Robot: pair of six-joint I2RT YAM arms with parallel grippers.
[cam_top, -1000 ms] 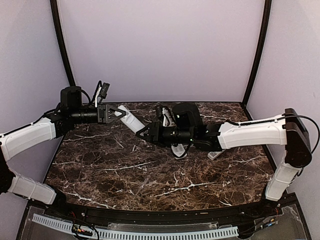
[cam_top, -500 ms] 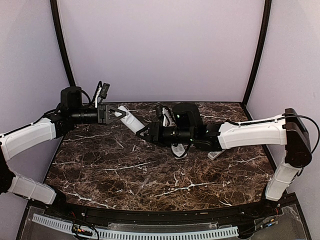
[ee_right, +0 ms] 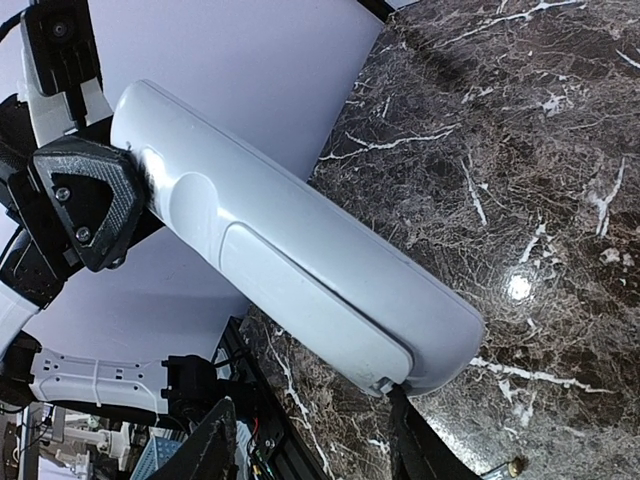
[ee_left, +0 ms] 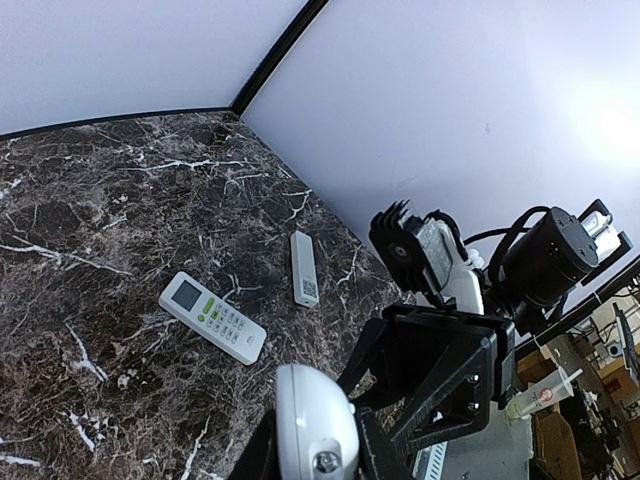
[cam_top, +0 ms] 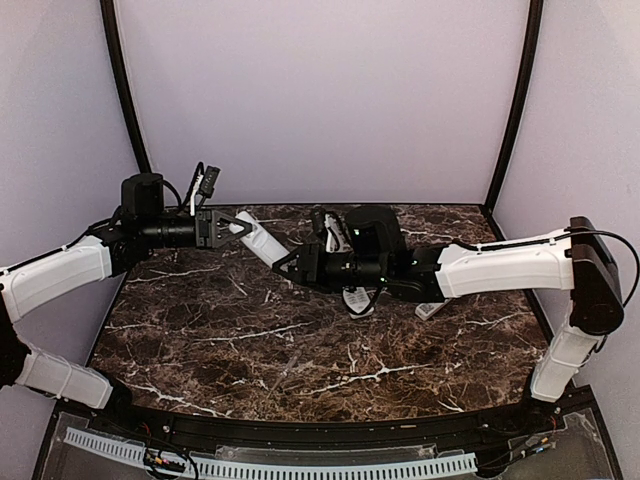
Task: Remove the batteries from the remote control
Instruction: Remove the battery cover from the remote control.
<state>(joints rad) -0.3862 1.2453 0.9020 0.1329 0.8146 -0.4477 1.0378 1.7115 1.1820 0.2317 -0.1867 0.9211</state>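
1. Right gripper [cam_top: 284, 264] is reached in from the right over two spare remotes laid flat on the marble table [cam_top: 300, 360]: a buttoned remote [ee_left: 212, 316], face up, and a slim remote [ee_left: 304, 268] just beyond it, the two lying apart.
2. Its jaws are held partly open and nothing is clasped. One finger [ee_right: 408, 445] is set against the lower end of the held remote [ee_right: 300, 260], by the cover's edge; the other finger [ee_right: 215, 445] is kept clear of it.
3. That white remote is held above the table, tilted, with its back turned to the right wrist camera.
4. The battery cover [ee_right: 300, 300] is seen seated in the remote's back, so the batteries are hidden behind it and cannot be seen.
5. The remote's upper end is clamped between the narrowed jaws of the left gripper [cam_top: 228, 228], farther back and to the left.
6. The lilac back wall [cam_top: 320, 100] is seen beyond the table's far edge.
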